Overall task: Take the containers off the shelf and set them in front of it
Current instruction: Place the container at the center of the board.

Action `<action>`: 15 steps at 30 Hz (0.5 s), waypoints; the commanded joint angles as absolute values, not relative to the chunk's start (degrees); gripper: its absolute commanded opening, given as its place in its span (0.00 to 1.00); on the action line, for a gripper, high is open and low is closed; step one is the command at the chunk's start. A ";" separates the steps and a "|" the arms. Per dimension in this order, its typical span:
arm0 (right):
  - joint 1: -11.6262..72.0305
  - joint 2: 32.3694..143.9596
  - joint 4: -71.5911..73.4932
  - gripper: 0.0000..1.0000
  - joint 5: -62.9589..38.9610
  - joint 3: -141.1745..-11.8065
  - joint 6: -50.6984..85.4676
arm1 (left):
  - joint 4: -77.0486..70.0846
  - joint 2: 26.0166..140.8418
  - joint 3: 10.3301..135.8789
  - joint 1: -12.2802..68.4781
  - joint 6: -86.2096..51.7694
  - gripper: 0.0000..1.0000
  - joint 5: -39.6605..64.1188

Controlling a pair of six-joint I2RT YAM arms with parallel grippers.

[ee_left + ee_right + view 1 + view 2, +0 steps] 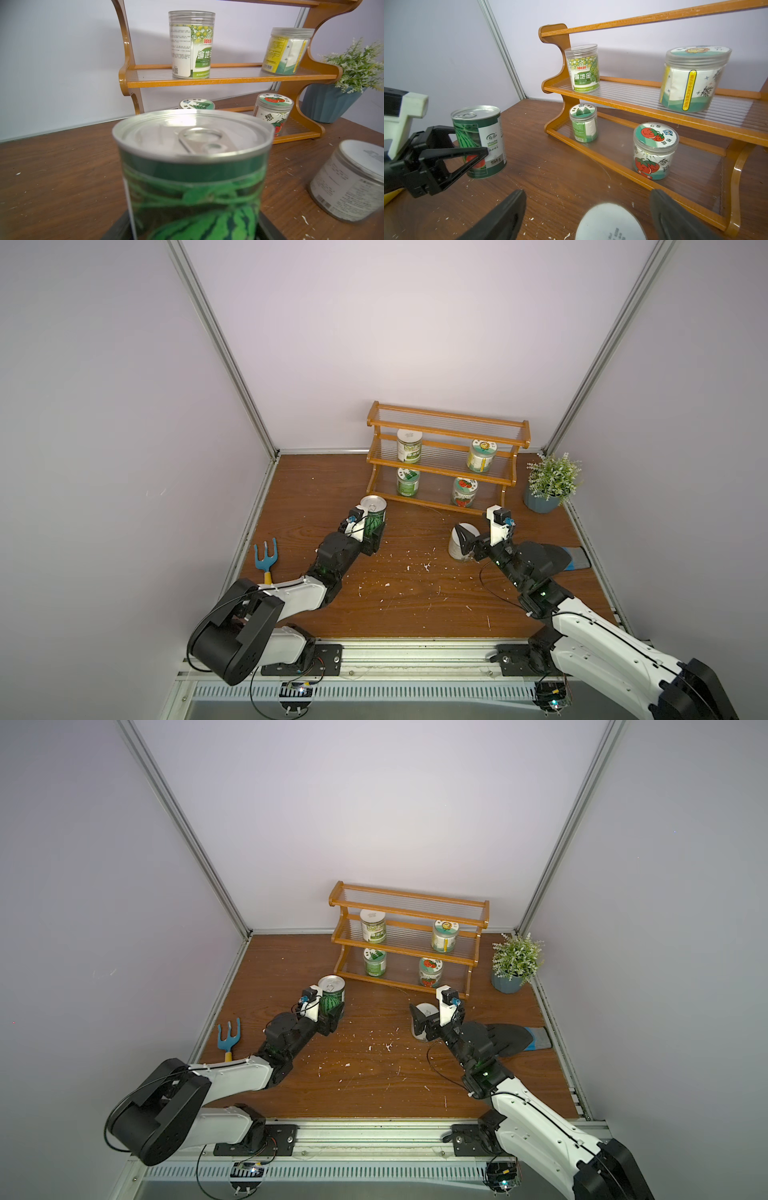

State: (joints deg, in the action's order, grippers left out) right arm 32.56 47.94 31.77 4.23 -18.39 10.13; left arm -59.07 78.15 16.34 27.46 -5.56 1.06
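Right wrist view: left tool (476, 145) clamps watermelon can (483, 131) near shelf (612, 105)

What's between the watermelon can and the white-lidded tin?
Only bare, white-flecked tabletop separates the watermelon can and the white-lidded tin, in both top views.

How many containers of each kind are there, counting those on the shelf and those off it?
Clear jars on the shelf: 4 (tall green-label jar, flower-lid jar, leaf-lid jar, tomato-lid jar)
Metal watermelon can, off the shelf: 1
Low white-lidded tin, off the shelf: 1
Total: 6
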 commanded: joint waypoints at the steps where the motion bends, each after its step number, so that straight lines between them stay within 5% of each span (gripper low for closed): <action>1: 32.71 47.18 33.24 0.99 4.99 -17.83 10.61 | -69.04 81.38 15.66 28.12 -5.19 0.61 -1.04; 15: 32.70 48.09 33.91 0.99 5.54 -17.91 10.00 | -96.24 97.03 10.89 26.98 -7.29 0.62 -0.93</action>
